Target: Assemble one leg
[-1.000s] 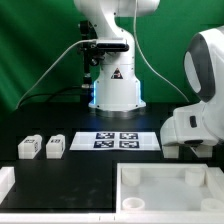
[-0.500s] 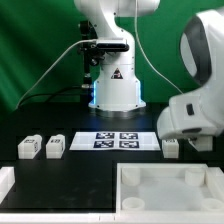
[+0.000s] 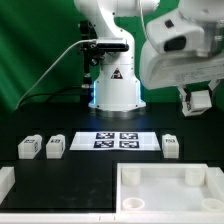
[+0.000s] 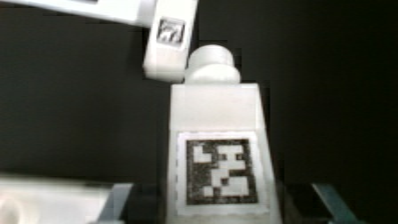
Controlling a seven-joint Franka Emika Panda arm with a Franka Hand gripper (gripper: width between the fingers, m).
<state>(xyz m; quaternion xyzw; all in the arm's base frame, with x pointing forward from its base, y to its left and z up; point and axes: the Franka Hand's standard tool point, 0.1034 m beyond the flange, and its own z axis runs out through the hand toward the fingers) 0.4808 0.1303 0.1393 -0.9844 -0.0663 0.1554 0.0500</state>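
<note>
I see the gripper [image 3: 197, 101] clamped on the leg [image 4: 217, 150], held high off the table [image 3: 90, 170], to the exterior view's right of the marker board [image 3: 113, 140]; another leg [image 3: 171, 146] stands beside that board

Tagged leg [image 4: 219, 150], framed between the fingers [image 4: 121, 200] of the gripper [image 4: 222, 200] — second white piece [image 4: 166, 40] seen at its eleven o'clock.

A plain green backdrop [image 3: 40, 40] fills the space behind the scene, with soft folds and shading across it. In front lies a matte black table [image 3: 90, 172]. The light is bright and even, leaving only faint shadows.
</note>
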